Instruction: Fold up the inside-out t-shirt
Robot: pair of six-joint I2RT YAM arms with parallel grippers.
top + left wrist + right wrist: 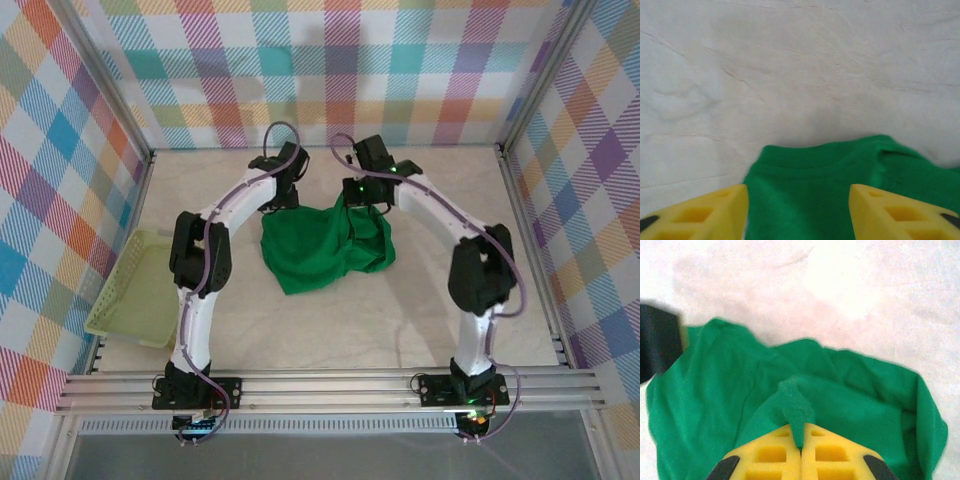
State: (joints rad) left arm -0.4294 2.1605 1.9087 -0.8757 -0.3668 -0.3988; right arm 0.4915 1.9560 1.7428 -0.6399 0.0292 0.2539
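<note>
Inside-out t-shirt lies in a bunched green heap on the table, a bit past centre, between the two arms — not flat, not squared, no clean fold line that I can make out. From the top view it reads as a rough lump w/ a point trailing toward the near edge and creases across its right half. Right gripper is closed tight on a pinched ridge of the cloth; the fabric peaks up into the yellow fingers, so it has a real hold on the shirt's upper layer. Left gripper has its jaws apart, approx. half wide, nothing clamped — a rounded hem or collar edge of the shirt sits between and beyond the fingertips; whether it touches them I can't tell. Progress, as I judge it: early. Shirt is gathered, one part gripped, the rest loose. Left to do, prob.: spread it flat, then bring sides and bottom over into a neat stack. Pale mesh basket sits at the table's left edge, well apart from the shirt
</note>
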